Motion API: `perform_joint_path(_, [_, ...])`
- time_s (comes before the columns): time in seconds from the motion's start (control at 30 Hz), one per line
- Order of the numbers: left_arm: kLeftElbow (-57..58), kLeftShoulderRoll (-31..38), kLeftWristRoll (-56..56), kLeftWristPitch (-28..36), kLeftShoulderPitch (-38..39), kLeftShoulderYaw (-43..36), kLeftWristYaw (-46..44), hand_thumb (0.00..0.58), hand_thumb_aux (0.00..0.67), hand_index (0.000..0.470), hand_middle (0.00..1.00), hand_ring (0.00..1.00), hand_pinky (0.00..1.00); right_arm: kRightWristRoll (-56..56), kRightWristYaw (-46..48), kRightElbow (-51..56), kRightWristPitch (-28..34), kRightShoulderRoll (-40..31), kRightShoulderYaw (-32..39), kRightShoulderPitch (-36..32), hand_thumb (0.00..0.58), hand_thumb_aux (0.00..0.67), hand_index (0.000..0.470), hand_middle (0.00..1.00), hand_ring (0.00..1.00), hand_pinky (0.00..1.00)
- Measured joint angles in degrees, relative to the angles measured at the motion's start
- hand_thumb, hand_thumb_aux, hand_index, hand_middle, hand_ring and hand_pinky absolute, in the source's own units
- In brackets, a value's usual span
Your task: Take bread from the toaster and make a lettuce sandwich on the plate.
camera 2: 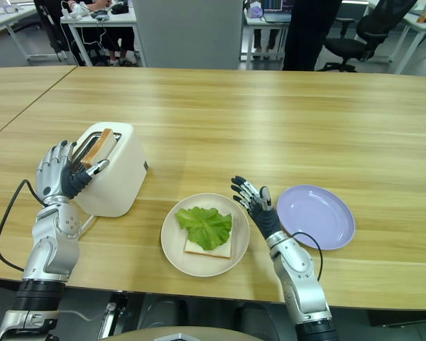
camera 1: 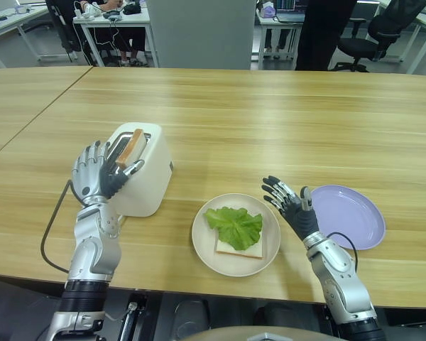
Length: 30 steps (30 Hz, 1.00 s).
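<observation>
Cream plate [camera 1: 201, 241]: base slice [camera 1: 254, 250] laid, lettuce [camera 1: 234, 226] on top. Right hand [camera 1: 292, 206] is just right of the plate, spread and empty. Left of the plate and farther back, left hand [camera 1: 99, 172] is at the toaster [camera 1: 145, 188], against the top slice [camera 1: 133, 145]; I cannot tell its grip. Judged next: lift that slice and cap the lettuce.

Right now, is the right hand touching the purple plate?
Apart. The right eye view shows bare table between the right hand and the purple plate.

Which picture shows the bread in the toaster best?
The left eye view, barely: the bread sits nearer the picture's middle, its brown edge sticking up from the toaster. The right eye view shows the same slice, closer to the edge.
</observation>
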Motion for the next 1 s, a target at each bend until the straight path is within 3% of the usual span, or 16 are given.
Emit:
perform_joint_path(0.6, [-6.2, 0.6, -0.8, 2.5, 1.0, 0.0, -2.3, 0.58, 0.67, 0.46, 0.0, 0.0, 0.0, -1.6, 0.9, 0.6, 0.0, 1.1, -0.4, 0.0, 0.0, 0.0, 0.0, 0.0, 0.0, 0.0])
perform_joint_path(1.0, [-15.8, 1.1, -2.5, 4.4, -2.5, 7.2, -2.7, 0.58, 0.67, 0.46, 0.0, 0.0, 0.0, -1.7, 1.2, 1.5, 0.0, 1.3, -0.6, -0.4, 0.0, 0.0, 0.0, 0.0, 0.0, 0.0])
